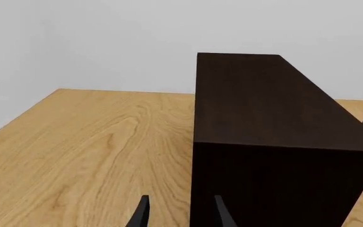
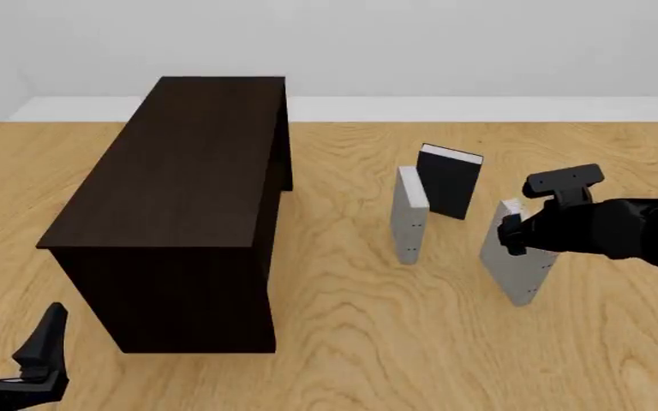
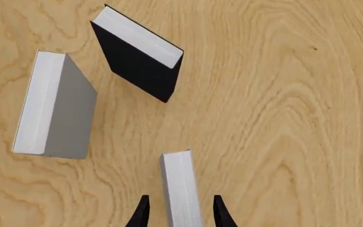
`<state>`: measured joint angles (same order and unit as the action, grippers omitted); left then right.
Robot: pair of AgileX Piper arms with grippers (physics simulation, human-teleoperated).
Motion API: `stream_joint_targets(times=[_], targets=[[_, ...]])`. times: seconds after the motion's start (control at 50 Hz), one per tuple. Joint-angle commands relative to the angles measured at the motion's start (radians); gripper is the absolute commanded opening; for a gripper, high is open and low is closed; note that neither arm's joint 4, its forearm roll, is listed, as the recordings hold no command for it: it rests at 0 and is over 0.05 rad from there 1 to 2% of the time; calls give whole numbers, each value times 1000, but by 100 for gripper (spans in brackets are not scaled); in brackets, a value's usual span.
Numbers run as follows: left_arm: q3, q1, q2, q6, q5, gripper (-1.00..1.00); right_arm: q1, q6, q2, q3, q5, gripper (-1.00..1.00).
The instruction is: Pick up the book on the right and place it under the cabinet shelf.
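Observation:
The grey book on the right [image 2: 520, 267] stands upright on the table, leaning a little. My right gripper [image 2: 511, 229] is at its top edge. In the right wrist view the book's white page edge [image 3: 181, 184] lies between the two fingers of the gripper [image 3: 180, 208], with a small gap on each side, so the jaws stand open around it. The dark brown cabinet [image 2: 181, 197] stands at the left, and fills much of the left wrist view [image 1: 276, 118]. My left gripper [image 2: 14, 318] is open and empty near the table's front left, in front of the cabinet [image 1: 180, 213].
A second grey book [image 2: 408, 214] stands left of the task's book and shows in the right wrist view [image 3: 55, 109]. A black-covered book [image 2: 449, 181] stands behind it, also seen from the right wrist [image 3: 137, 52]. The wooden table [image 2: 363, 342] ends at a white wall.

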<state>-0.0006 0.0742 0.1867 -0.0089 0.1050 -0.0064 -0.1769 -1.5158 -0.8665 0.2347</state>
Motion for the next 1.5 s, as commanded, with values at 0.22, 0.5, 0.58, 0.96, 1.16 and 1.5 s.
stream_joint_targets(times=[0.22, 0.5, 0.58, 0.96, 1.16, 1.5], targets=[[0, 0, 7, 0, 6, 100, -1, 5, -68, 29, -52, -100], [0, 1, 6, 0, 6, 100, 16, 8, -17, 15, -13, -100], [0, 1, 6, 0, 6, 100, 48, 34, 36, 4, 23, -100], [0, 1, -4, 0, -5, 100, 158, 139, 198, 10, 93, -100], [0, 1, -5, 0, -6, 100, 203, 189, 321, 36, 124, -100], [0, 1, 3, 0, 2, 100, 317, 297, 539, 16, 241, -100]])
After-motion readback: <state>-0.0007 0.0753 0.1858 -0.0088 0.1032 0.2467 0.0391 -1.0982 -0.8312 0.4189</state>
